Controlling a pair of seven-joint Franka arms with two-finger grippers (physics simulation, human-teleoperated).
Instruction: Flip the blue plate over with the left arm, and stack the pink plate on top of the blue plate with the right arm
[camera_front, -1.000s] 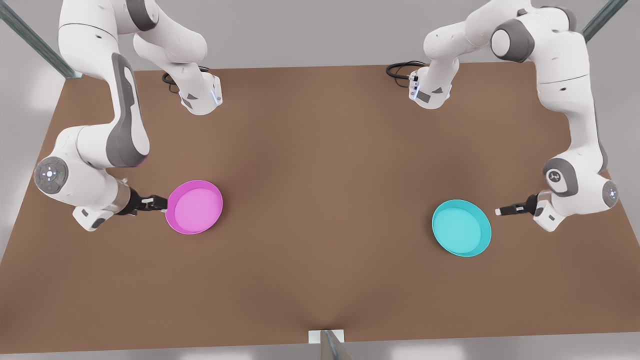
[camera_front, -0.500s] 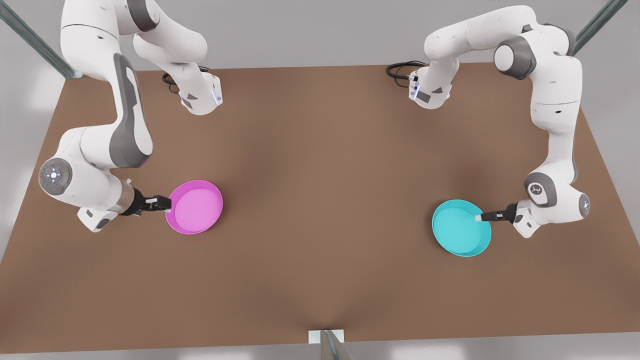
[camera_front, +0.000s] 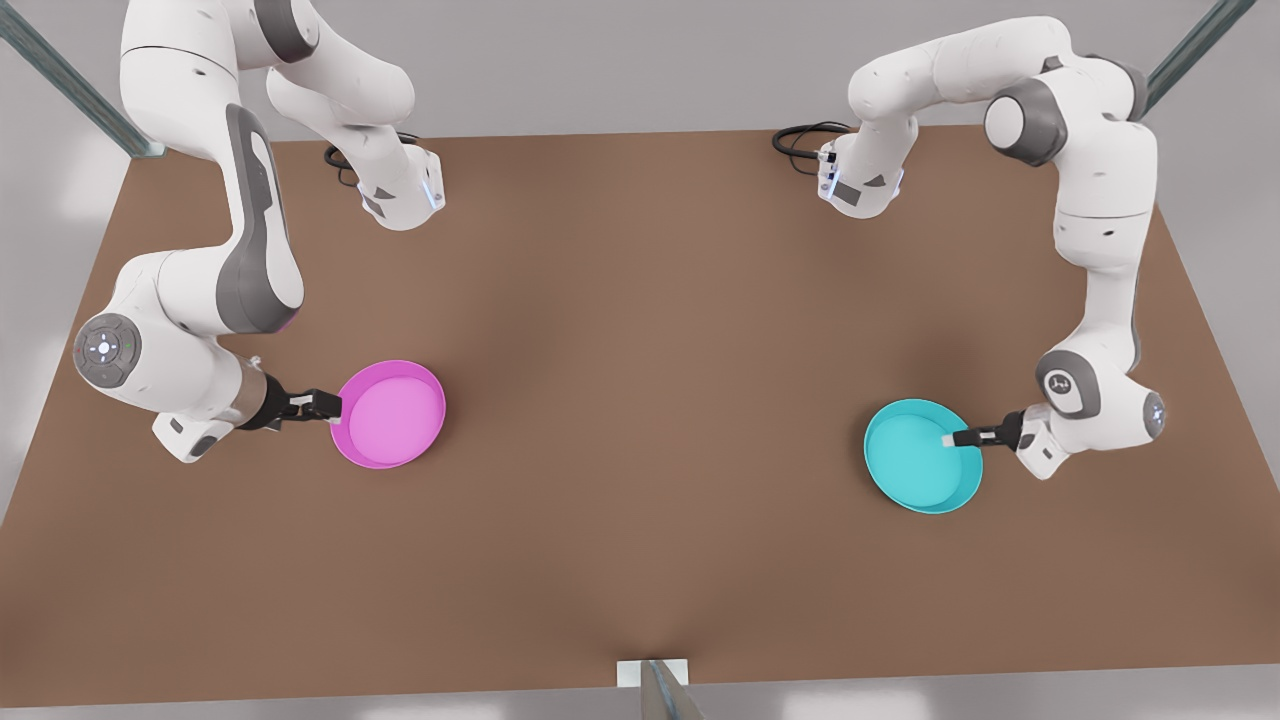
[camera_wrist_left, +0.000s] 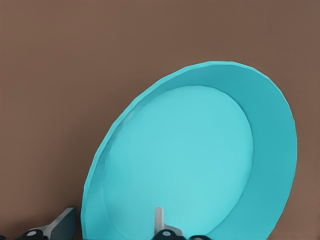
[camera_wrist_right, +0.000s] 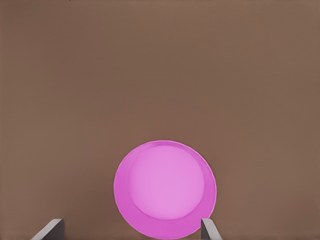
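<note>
The blue plate (camera_front: 915, 460) (camera_wrist_left: 190, 160) lies rim up on the brown table at the front view's right. My left gripper (camera_front: 957, 438) (camera_wrist_left: 110, 225) is open at its near edge, one finger inside the dish and one finger outside, straddling the rim. The pink plate (camera_front: 392, 413) (camera_wrist_right: 165, 187) lies rim up at the front view's left. My right gripper (camera_front: 328, 408) (camera_wrist_right: 130, 225) is open and well above the table by its outer edge, fingers spread wider than the plate, which lies just ahead of them.
Both arm bases (camera_front: 400, 195) (camera_front: 860, 180) stand at the table's far edge with black cables (camera_front: 800, 135) beside them. A wide stretch of brown table (camera_front: 640, 350) lies between the two plates. A small post (camera_front: 655, 680) sits at the near edge.
The left gripper has moved in from beside the blue plate until its fingers straddle the rim. The right gripper has crept slightly closer to the pink plate. Neither plate has moved.
</note>
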